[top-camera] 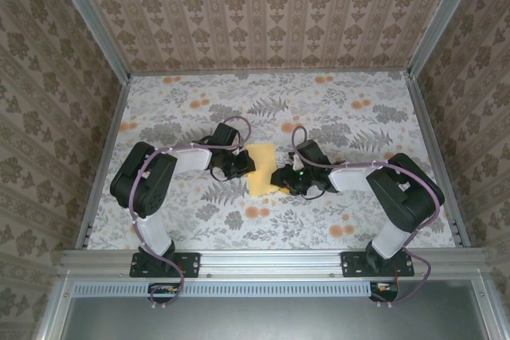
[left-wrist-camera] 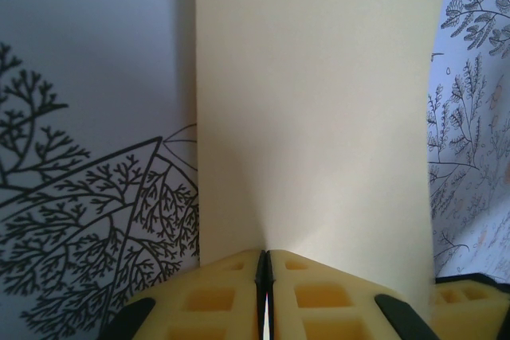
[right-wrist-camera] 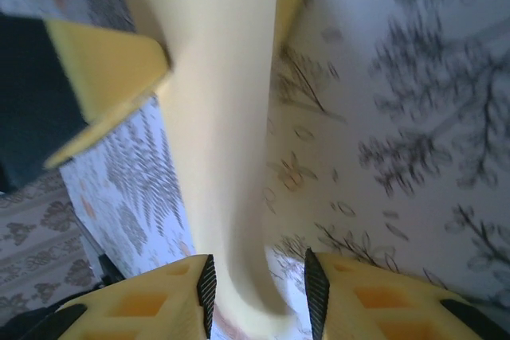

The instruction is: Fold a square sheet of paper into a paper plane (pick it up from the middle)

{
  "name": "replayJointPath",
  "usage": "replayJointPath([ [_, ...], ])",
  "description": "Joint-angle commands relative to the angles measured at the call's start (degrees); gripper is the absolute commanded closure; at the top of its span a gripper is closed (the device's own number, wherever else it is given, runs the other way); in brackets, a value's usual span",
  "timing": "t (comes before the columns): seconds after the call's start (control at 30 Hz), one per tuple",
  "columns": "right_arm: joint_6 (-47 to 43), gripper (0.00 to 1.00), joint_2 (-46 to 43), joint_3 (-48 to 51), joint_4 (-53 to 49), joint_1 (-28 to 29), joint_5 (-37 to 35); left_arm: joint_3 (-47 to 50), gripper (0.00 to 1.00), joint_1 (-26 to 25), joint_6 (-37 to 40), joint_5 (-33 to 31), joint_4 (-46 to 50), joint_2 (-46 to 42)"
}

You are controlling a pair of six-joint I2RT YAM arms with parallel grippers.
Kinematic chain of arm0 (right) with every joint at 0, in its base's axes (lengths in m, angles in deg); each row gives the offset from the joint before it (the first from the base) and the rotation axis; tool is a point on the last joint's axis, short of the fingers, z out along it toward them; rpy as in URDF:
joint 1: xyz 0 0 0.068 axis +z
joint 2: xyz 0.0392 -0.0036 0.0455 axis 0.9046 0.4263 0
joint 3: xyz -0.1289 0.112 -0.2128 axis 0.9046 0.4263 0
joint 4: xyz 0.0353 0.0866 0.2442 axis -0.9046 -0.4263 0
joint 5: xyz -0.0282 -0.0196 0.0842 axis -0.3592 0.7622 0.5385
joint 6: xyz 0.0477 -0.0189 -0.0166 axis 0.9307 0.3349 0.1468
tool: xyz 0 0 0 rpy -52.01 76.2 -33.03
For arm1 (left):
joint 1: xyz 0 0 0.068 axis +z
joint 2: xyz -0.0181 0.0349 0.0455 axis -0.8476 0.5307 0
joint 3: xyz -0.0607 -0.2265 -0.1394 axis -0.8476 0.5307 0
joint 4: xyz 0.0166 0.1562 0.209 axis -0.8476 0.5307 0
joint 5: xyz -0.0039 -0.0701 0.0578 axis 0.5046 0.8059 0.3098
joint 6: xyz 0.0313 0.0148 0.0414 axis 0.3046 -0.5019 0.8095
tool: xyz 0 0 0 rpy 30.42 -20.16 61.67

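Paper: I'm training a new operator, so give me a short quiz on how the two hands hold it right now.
1. True or false: the left hand is shut on the paper.
2. The right hand is: A) shut tight on the paper; B) open, with paper between its fingers; C) open, far from the paper.
3. Fill in: seen from above, the paper sits ____ the two hands.

Key: 1 true; 2 B; 3 between.
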Motion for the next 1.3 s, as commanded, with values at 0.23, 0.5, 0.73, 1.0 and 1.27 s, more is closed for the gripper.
replayJointPath([
  [0.23, 3.8, 0.63, 5.5, -2.1, 7.6, -0.9, 5.0, 1.9, 0.88, -0.1, -0.1, -1.1, 3.3, 2.1],
  [0.5, 5.2, 0.68, 1.3, 0.7, 1.0, -1.0, 3.2, 1.7, 0.87, -0.3, 0.5, 0.2, 0.8, 0.7],
  [0.73, 6.1, 0.76, -0.8, 0.7, -3.4, -1.1, 3.1, 1.3, 0.87, -0.7, 0.8, 0.4, 0.1, 0.4],
  [1.0, 4.9, 0.87, -2.6, -0.4, -9.5, -1.3, 0.9, 1.3, 0.86, -0.7, 0.9, 0.8, -1.0, -0.5],
  [1.27, 3.9, 0.96, -1.9, -2.3, -12.6, -1.6, 0.8, 3.4, 0.73, -0.7, 2.9, 1.0, -7.5, -7.4],
])
